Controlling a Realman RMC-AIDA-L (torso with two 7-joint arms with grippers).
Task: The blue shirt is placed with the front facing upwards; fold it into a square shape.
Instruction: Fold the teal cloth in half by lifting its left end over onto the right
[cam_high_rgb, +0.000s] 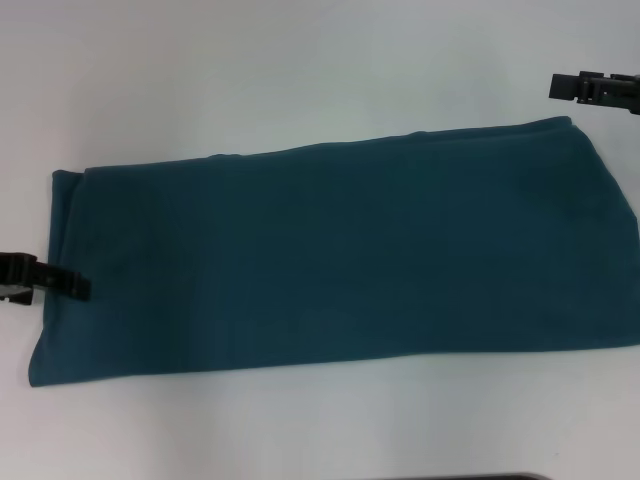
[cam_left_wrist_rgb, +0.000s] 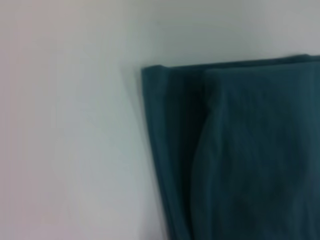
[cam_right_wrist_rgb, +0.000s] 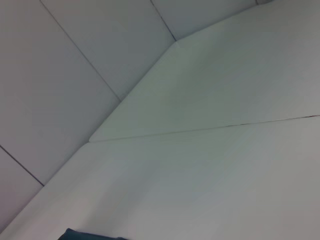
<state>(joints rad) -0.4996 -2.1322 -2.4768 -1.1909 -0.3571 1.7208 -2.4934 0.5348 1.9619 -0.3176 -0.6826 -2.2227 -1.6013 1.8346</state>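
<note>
A plain white table (cam_high_rgb: 320, 60) fills the scene, smooth and matte. In the head view a dark strip of something just shows at the near edge of it, too little to tell what.

On the table lies the blue shirt (cam_high_rgb: 340, 260), already folded into a long band that runs from the robot's left to its right, filling most of the width. Its near edge is a straight line; its far edge rises slightly toward the right, with a small pucker partway along. Only plain teal cloth faces up: no lettering, collar or label can be read anywhere on it.

The left gripper (cam_high_rgb: 70, 283) sits at the shirt's left end, its dark tip over the cloth's edge. Whether it is spread or pinched on the fabric I cannot tell. The left wrist view looks down on that end of the shirt (cam_left_wrist_rgb: 250, 150), where one layer lies over another with a narrow band of the lower layer showing beside it.

Farther back, at the right, the right gripper (cam_high_rgb: 590, 87) is over bare table just beyond the shirt's far right corner, apart from it; its opening cannot be judged either.

The right wrist view shows a thin seam (cam_right_wrist_rgb: 210, 127) across the tabletop, a sliver of shirt, and pale panelled walls (cam_right_wrist_rgb: 75, 75) behind.
</note>
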